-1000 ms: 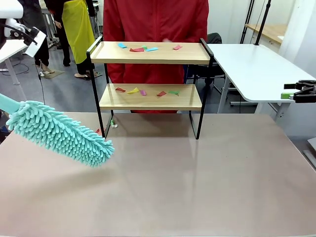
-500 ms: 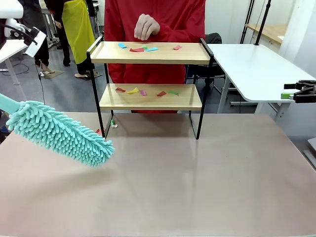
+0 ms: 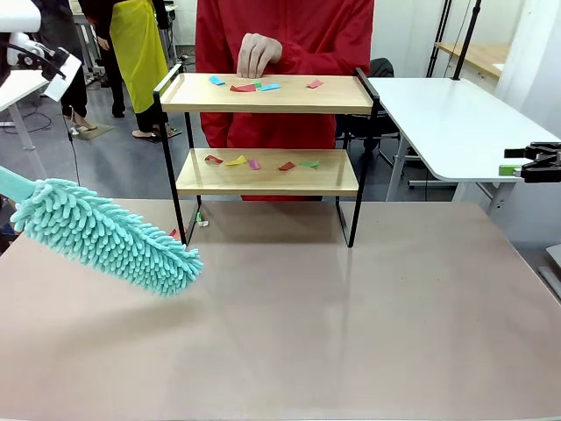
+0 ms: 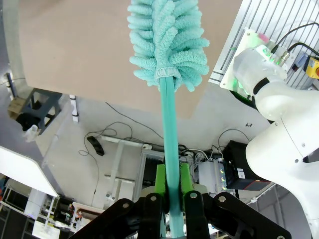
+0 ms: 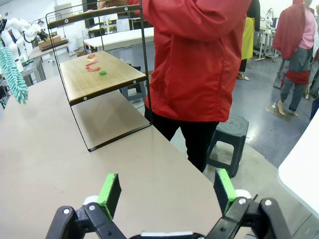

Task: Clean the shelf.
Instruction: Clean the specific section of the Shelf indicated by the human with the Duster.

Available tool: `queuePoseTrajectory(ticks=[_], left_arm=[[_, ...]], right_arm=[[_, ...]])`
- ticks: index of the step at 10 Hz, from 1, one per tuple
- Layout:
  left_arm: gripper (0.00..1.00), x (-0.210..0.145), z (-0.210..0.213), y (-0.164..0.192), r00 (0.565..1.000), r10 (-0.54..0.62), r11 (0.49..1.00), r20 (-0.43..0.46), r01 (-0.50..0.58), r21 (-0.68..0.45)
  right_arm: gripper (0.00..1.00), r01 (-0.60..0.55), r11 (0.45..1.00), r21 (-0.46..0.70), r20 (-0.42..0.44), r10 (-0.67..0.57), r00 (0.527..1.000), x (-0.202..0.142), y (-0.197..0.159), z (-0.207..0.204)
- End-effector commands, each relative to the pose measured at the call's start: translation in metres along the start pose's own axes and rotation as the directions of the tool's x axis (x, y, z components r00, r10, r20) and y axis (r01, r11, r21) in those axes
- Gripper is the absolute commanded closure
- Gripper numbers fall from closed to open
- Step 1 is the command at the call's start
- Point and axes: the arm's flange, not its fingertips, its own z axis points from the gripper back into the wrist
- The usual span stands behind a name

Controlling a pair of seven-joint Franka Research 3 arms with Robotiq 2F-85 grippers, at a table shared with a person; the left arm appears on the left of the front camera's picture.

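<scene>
The shelf stands at the far middle of the table, two wooden boards in a thin black frame. Coloured paper scraps lie on both boards. A person's hand hovers over the scraps on the top board. My left gripper is shut on the teal handle of a fluffy teal duster, whose head hangs over the table's left side, short of the shelf. At the right edge, off the table, my right gripper stands open with nothing in it; its green pads are wide apart. The shelf lies ahead of it.
A person in a red jacket stands right behind the shelf. A white side table sits at the back right, close to my right gripper. A dark stool stands beside the table's edge. The brown tabletop spreads in front of the shelf.
The person's hand has come up and settled over the scraps on the top board. The duster and both grippers have stayed still.
</scene>
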Motion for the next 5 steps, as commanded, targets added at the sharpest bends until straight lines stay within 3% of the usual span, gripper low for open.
queuePoseTrajectory(ticks=[1, 5], left_arm=[[0.87, -0.0027, 0.0009, -0.0005, 1.000, 0.009, 1.000, 0.003, -0.009, 0.002], [0.87, -0.0027, 0.0009, -0.0005, 1.000, 0.009, 1.000, 0.003, -0.009, 0.002]], right_arm=[[0.00, -0.002, 1.000, 0.001, 0.004, 0.002, 1.000, 0.0024, 0.0020, -0.0005], [0.00, -0.002, 1.000, 0.001, 0.004, 0.002, 1.000, 0.0024, 0.0020, -0.0005]])
